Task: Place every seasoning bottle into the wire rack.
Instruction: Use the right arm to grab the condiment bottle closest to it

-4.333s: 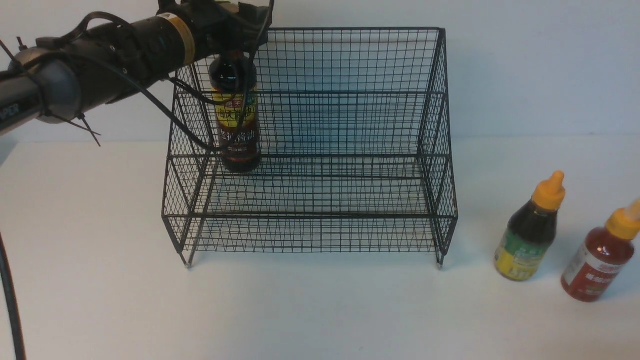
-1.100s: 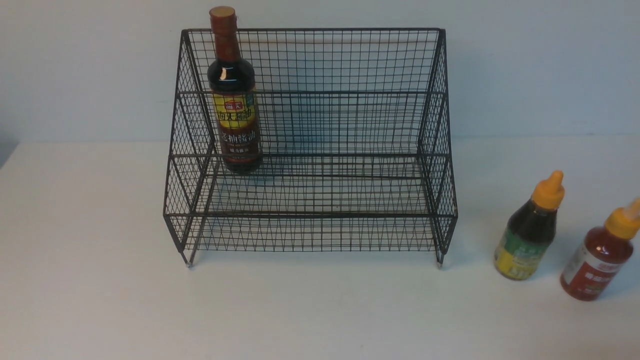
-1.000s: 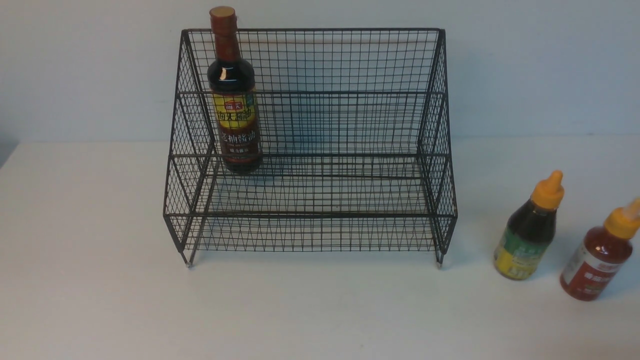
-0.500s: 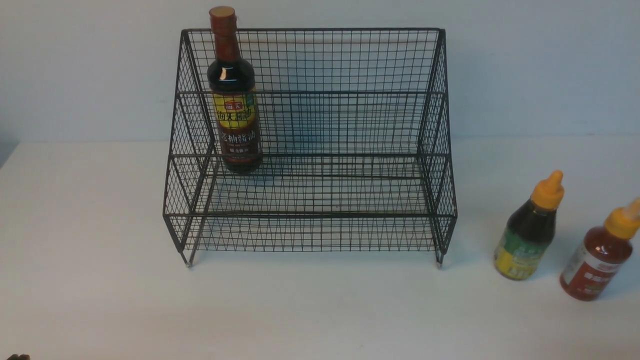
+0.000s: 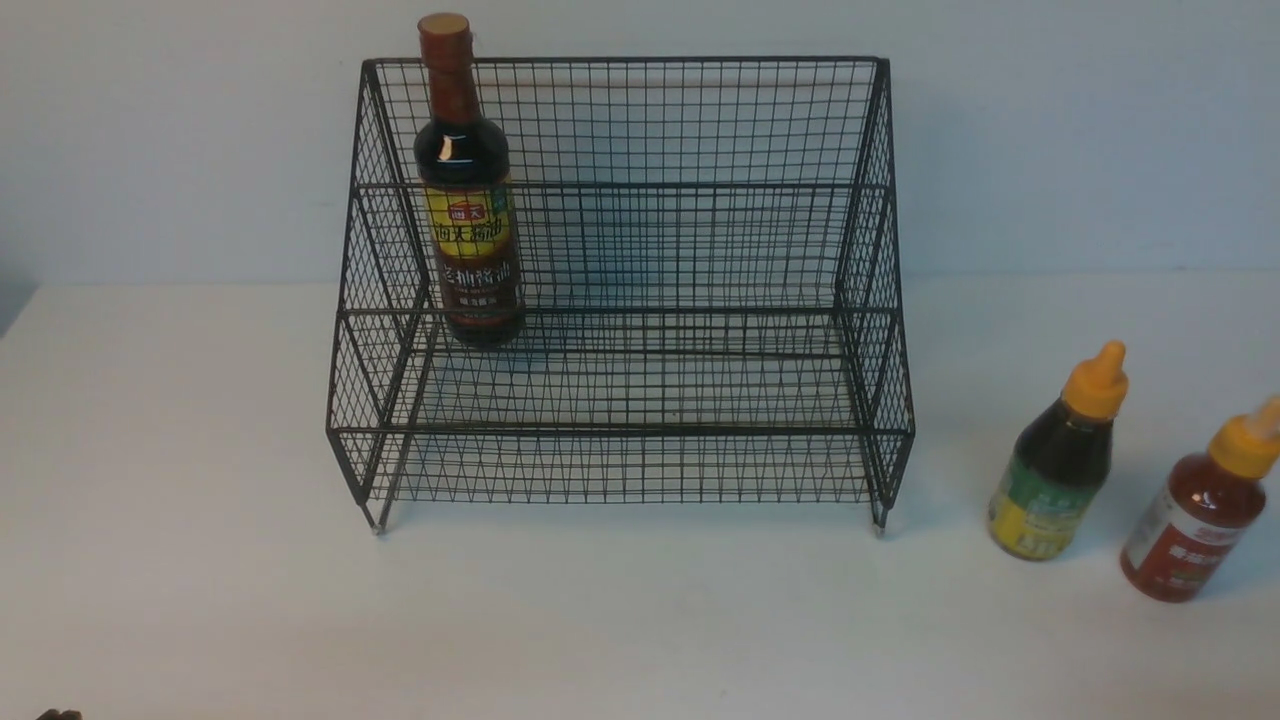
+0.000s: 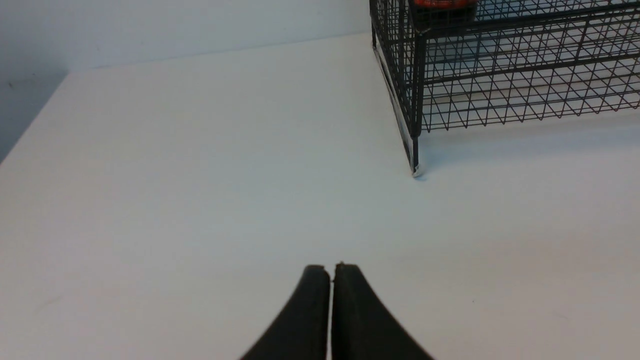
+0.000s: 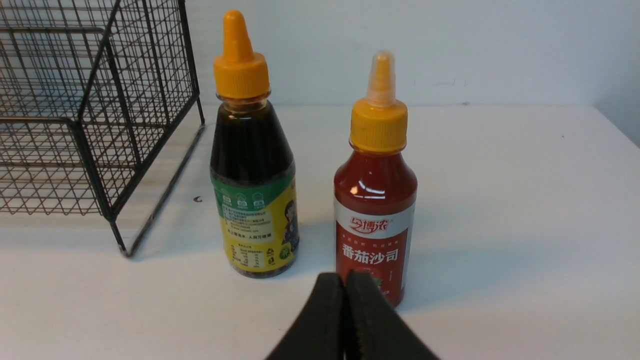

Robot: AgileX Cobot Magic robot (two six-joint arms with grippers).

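Observation:
The black wire rack (image 5: 620, 400) stands mid-table. The tall soy-sauce bottle (image 5: 468, 200) stands upright on its wire floor at the left end. The dark squeeze bottle with green-yellow label (image 5: 1058, 460) and the red squeeze bottle with white label (image 5: 1200, 515) stand on the table to the right of the rack; both also show in the right wrist view (image 7: 252, 165) (image 7: 376, 195). My right gripper (image 7: 345, 274) is shut and empty, just in front of the red bottle. My left gripper (image 6: 331, 267) is shut and empty, low over the table left of the rack's front corner (image 6: 415, 150).
The white table (image 5: 200, 450) meets a pale wall behind the rack. The table's left edge shows in the left wrist view (image 6: 30, 125). A dark bit of the left arm (image 5: 55, 714) shows at the bottom left corner of the front view.
Since 4.3 s ago my left arm has drawn back from the soy-sauce bottle and out of the front view. The bottle stays on the rack's wire floor. Nothing else moved.

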